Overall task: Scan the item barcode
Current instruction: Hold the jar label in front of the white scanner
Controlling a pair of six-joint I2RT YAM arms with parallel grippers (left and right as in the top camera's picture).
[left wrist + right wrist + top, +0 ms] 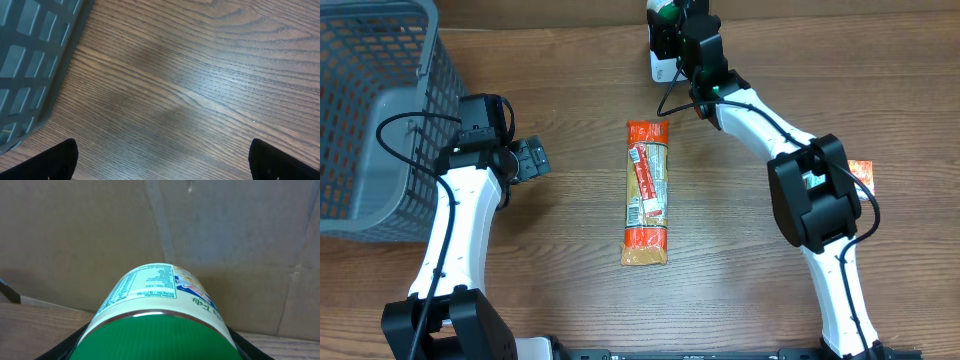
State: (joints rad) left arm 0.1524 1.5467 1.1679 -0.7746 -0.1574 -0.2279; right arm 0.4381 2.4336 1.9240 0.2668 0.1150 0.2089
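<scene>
Two grippers: one left gripper (pixel 532 158), one right gripper (pixel 685 40). One grey mesh basket (pixel 360 70) at the far left corner of the bench (pixel 570 290). One long orange packet (pixel 647 195) mid-bench. One green-lidded canister (pixel 160 305). One small orange item (pixel 861 172) near the right edge, partly hidden

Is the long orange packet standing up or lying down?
Lying down. The orange packet lies flat on the wooden table, its whole length and label showing from above.

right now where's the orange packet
In the overhead view the orange packet lies flat mid-table, right of the open left gripper, with the grey basket further left.
</scene>
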